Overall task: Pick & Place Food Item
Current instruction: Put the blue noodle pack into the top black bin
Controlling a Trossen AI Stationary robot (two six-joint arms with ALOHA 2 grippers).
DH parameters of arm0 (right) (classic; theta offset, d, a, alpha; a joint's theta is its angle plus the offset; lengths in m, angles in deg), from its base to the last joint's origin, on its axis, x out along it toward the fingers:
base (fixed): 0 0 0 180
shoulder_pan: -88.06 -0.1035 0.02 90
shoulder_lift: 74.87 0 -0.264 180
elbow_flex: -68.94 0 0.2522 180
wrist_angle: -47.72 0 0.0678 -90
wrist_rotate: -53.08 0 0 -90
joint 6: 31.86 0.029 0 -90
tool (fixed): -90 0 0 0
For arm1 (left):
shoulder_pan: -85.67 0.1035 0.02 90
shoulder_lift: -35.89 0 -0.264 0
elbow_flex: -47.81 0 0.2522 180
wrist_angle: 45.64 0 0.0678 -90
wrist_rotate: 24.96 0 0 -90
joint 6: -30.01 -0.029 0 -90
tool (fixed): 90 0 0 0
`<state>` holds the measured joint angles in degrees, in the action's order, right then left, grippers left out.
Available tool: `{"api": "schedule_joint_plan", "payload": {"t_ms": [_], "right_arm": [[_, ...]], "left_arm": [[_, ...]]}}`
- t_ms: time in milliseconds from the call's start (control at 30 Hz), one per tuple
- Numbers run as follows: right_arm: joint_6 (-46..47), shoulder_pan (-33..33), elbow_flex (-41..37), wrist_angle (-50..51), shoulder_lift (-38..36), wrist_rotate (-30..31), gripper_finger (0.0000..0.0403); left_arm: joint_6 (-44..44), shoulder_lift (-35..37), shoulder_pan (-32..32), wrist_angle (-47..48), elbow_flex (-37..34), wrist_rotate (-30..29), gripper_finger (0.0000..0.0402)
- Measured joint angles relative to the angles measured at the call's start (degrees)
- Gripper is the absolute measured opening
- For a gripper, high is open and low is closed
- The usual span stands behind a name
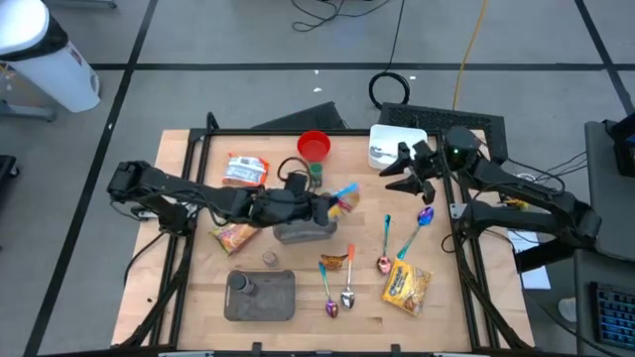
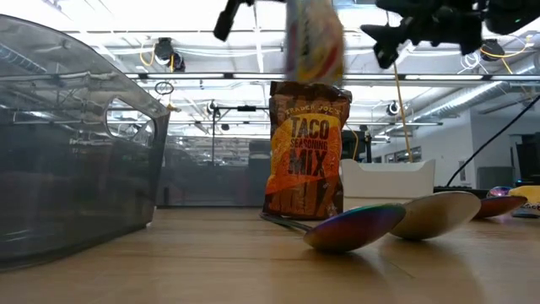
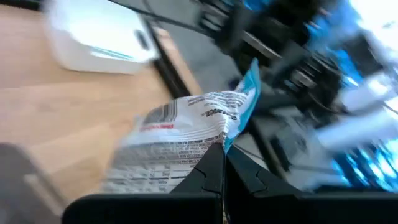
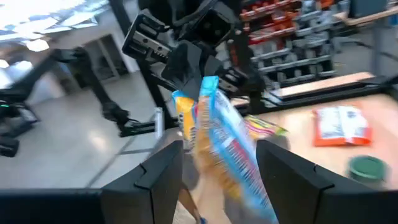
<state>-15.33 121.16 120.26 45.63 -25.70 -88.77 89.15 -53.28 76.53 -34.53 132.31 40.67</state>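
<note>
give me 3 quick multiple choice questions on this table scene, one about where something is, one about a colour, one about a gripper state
1. Where is the white box?
A. far right corner of the table
B. inside the grey bin
C. under the spoons

2. What colour is the cup?
A. blue
B. red
C. yellow

3. What is the left gripper doing?
A. hanging open
B. shut on a snack bag
C. resting on the table

Answers:
1 A, the high view shows the box at the table's far right corner, beside the right gripper.
2 B, the cup is plainly red.
3 B, the left wrist view shows its fingers pinched on the bag's edge, and the bag hangs in the air.
</note>
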Motion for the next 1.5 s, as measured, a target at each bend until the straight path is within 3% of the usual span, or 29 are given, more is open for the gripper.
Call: {"api": "schedule_joint_plan", "payload": {"t_ms": [167, 400, 800, 967, 1233, 1500], "right_arm": [[6.11, -4.76, 0.11, -12.84, 5.40, -0.43, 0.0196], [6.97, -8.48, 0.09, -14.65, 10.28, 4.57, 0.0196], [11.55, -11.83, 0.07, -23.62, 14.16, 6.90, 0.0192], [11.95, -11.85, 0.07, -23.55, 14.20, 6.88, 0.0150], [11.95, -11.85, 0.07, -23.40, 14.20, 6.90, 0.0019], [12.64, -11.85, 0.07, -23.38, 14.20, 7.03, 0.0001]], "left_arm": [[-1.71, 0.00, 1.86, 3.50, 2.51, 6.28, 0.0000], [-4.90, 0.02, 3.71, 4.34, 4.45, 10.64, 0.0000], [-5.09, -0.02, 4.26, 4.70, 4.50, 11.48, 0.0000], [-5.05, -0.02, 4.26, 4.67, 4.48, 11.46, 0.0000], [-4.95, -0.02, 4.25, 4.65, 4.48, 11.46, 0.0000], [-5.33, -0.02, 4.26, 4.61, 4.48, 12.84, 0.0003]]}}
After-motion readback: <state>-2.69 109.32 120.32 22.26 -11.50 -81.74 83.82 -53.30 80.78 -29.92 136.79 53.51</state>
